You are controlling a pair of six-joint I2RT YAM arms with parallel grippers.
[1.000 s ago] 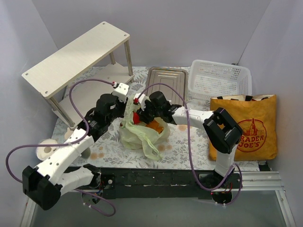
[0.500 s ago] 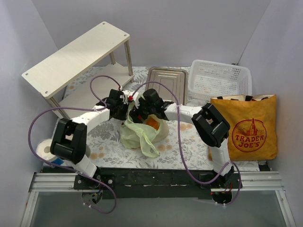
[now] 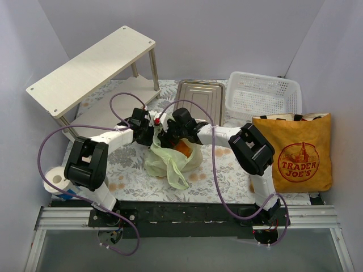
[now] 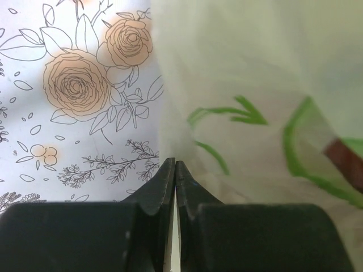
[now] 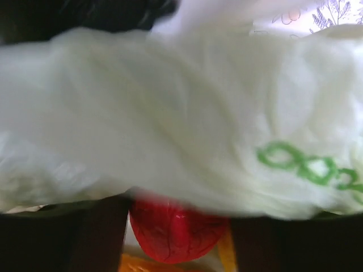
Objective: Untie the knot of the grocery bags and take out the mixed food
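The pale green plastic bag lies mid-table with its top pulled open. My left gripper is at the bag's upper left. In the left wrist view its jaws are shut on the edge of the bag's thin film. My right gripper reaches into the bag's mouth; its fingers stand wide apart, their tips hidden under the film. A shiny red apple sits between them, above an orange item. The mustard tote stands at the right.
A white mesh basket and a metal tray sit at the back. A wooden shelf fills the back left. A paper roll stands by the left arm's base. The tablecloth has a flower print.
The left arm folded in and its gripper shut at the bag's upper left edge. The right gripper pushed deeper into the bag with its fingers spread wider.
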